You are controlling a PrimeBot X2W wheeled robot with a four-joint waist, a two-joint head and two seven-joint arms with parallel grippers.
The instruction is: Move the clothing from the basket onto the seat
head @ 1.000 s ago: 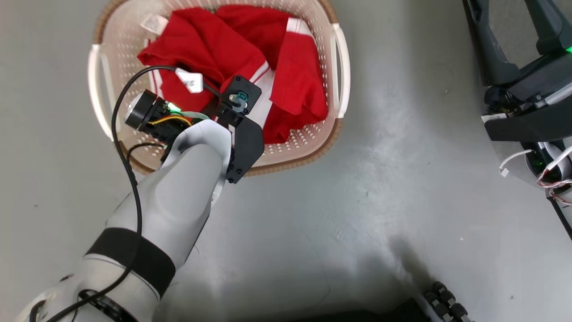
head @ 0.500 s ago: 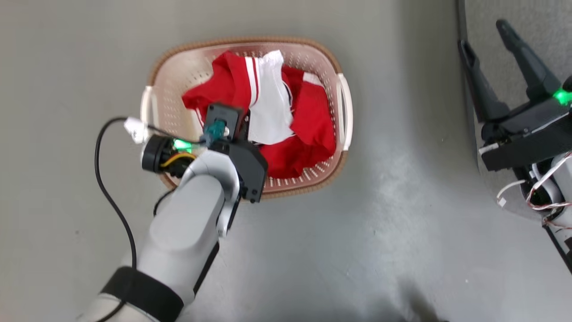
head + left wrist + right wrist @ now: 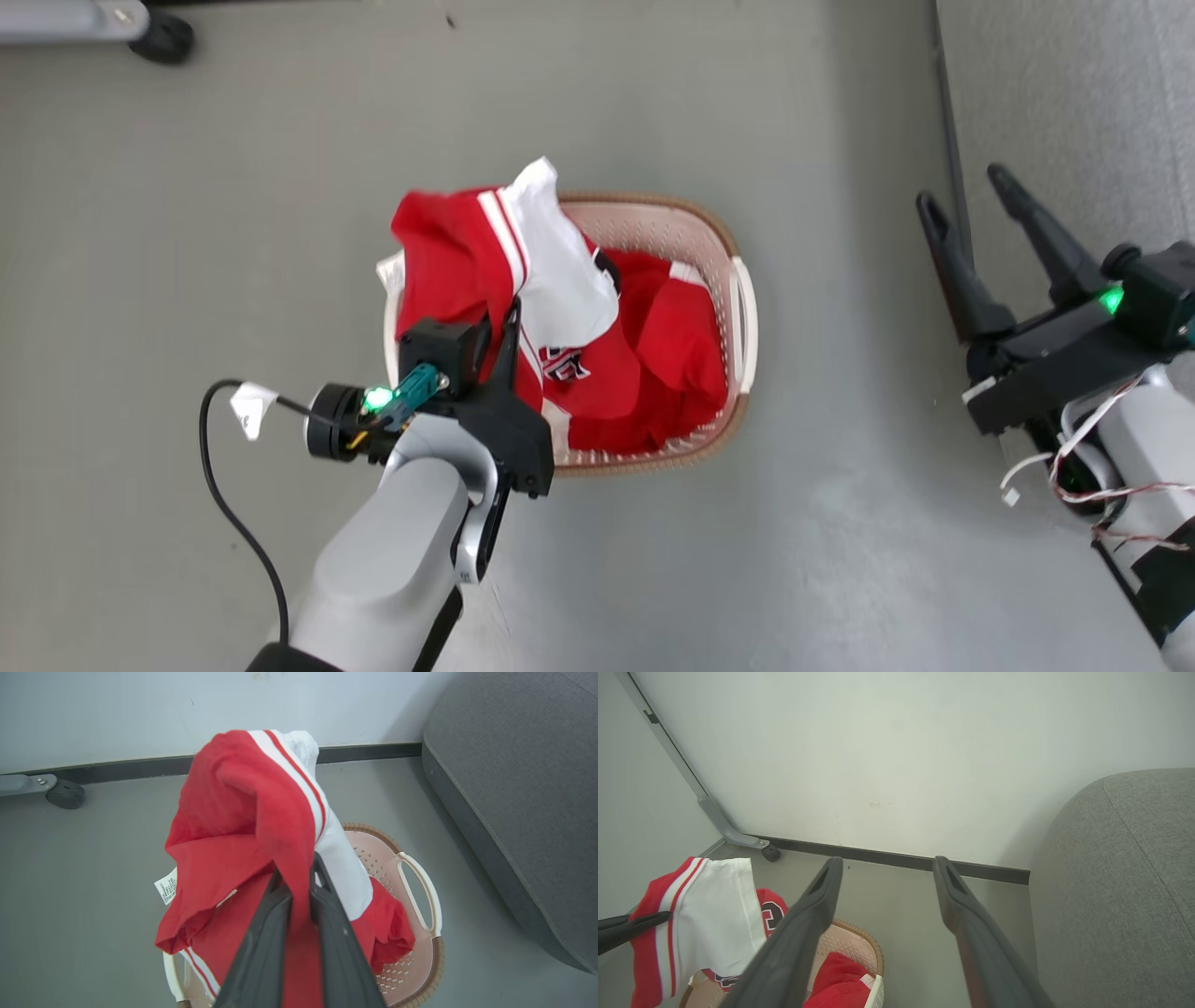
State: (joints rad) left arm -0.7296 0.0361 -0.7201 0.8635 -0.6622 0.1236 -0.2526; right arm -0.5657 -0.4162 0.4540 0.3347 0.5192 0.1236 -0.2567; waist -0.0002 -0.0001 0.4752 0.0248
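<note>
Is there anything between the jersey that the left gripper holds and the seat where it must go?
The left gripper is shut on the jersey, held up over the basket. Nothing visible lies on the floor toward the seat. The open right gripper hangs by the seat's near edge, so it may lie in the path.

The floor [image 3: 653,103] is smooth, plain grey, with a paler sheen of light on its near part. A white wall [image 3: 901,742], lightly scuffed, rises at the far side, and a dark baseboard [image 3: 896,858] runs along its foot. A grey metal leg [image 3: 23,784] lies on the floor by the baseboard and ends in a black caster [image 3: 65,794]. A grey bar [image 3: 668,751] slants upward from it. A light-grey fabric couch [image 3: 523,788] with a rounded, seamed edge stands to the right, casting a soft shadow beside it.
</note>
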